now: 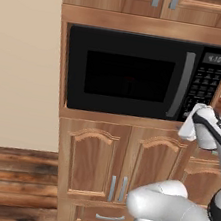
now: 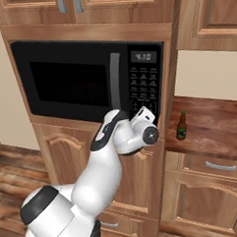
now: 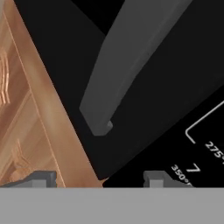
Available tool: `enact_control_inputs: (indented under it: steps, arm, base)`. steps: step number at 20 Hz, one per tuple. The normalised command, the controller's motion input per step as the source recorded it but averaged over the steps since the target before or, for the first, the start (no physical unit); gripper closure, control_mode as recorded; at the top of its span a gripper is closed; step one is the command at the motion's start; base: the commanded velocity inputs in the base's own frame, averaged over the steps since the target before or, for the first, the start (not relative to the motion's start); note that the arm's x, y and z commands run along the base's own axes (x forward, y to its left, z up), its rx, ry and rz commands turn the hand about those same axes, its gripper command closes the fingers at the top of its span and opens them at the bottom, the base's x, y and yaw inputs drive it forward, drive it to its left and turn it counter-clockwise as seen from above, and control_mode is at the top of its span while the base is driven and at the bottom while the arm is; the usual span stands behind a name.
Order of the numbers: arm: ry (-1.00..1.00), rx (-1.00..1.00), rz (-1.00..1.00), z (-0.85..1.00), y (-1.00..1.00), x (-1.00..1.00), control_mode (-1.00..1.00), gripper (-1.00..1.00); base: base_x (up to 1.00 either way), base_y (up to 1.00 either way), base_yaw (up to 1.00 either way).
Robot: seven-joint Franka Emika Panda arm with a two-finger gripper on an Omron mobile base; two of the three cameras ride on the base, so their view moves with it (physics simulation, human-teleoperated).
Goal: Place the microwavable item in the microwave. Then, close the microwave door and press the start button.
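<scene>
microwave in cabinet niche | door shut | bottle on counter right

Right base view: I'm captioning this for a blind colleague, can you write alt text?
The microwave door is shut, and the white arm's end effector reaches the bottom of the keypad panel beside the grey handle. A brown bottle stands on the wooden counter to the right.
</scene>
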Motion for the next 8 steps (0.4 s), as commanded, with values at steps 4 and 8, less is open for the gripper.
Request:
enact_control_inputs:
  steps: [4,8]
  arm:
    - [0.06,0.0,0.02,-0.31,-0.1,0.3,-1.0,-1.0]
    - [0.07,0.0,0.02,-0.29,-0.06,0.32,-1.0,-1.0]
  base:
    - [0.0,0.0,0.0]
    - [0.0,0.0,0.0]
